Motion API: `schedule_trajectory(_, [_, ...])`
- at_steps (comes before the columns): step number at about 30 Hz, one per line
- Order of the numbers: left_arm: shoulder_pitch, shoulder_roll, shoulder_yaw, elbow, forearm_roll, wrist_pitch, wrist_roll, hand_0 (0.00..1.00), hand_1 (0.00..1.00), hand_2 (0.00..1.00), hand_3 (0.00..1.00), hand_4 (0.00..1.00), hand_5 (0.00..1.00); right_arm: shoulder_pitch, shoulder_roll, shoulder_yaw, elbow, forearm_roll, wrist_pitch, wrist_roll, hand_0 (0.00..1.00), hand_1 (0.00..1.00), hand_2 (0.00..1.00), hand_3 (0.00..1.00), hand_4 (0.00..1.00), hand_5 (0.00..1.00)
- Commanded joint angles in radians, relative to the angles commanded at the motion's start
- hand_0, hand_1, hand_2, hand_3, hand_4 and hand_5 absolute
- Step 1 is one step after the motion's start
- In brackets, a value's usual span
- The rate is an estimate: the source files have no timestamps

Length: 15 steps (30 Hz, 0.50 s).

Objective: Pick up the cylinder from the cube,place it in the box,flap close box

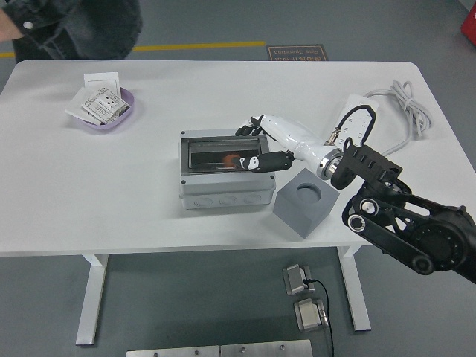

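Head view: my right hand (256,141) hovers with fingers spread, holding nothing, at the gray box (225,171), positioned to work its flap; 1 orange cylinder (230,159) lies inside.

- The orange cylinder (231,159) shows only as a blur through the tinted lid of the grey plastic box (225,186).
- The person in a dark denim jacket (71,26) is cut off by the top edge.
- The small printed packets (100,104) in the purple bowl are too small to read.
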Motion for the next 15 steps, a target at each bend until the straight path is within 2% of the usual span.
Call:
schedule_trajectory(4, [0.002,-0.001,0.003,0.000,-0.005,-0.001,0.001,0.648,0.665,0.572,0.611,0.718,0.397,-0.097,-0.031,0.145,0.078,-0.029,0.005,0.022,0.712,0.701,0.711,0.708,0.824,0.521])
schedule_trajectory(7, [0.002,-0.003,0.008,0.000,-0.013,-0.001,0.001,0.648,0.665,0.572,0.611,0.718,0.397,-0.180,-0.024,0.259,0.126,-0.014,-0.019,0.073,0.712,0.701,0.711,0.708,0.824,0.521])
schedule_trajectory(10, [0.000,-0.005,0.010,0.000,-0.017,-0.001,0.003,0.649,0.666,0.573,0.611,0.717,0.397,-0.273,0.013,0.385,0.147,0.034,-0.043,0.136,0.712,0.695,0.709,0.701,0.825,0.522])
schedule_trajectory(15, [-0.006,-0.005,0.010,0.000,-0.021,0.001,0.003,0.649,0.666,0.573,0.611,0.717,0.397,-0.400,0.092,0.574,0.146,0.132,-0.042,0.222,0.712,0.695,0.709,0.701,0.825,0.522])
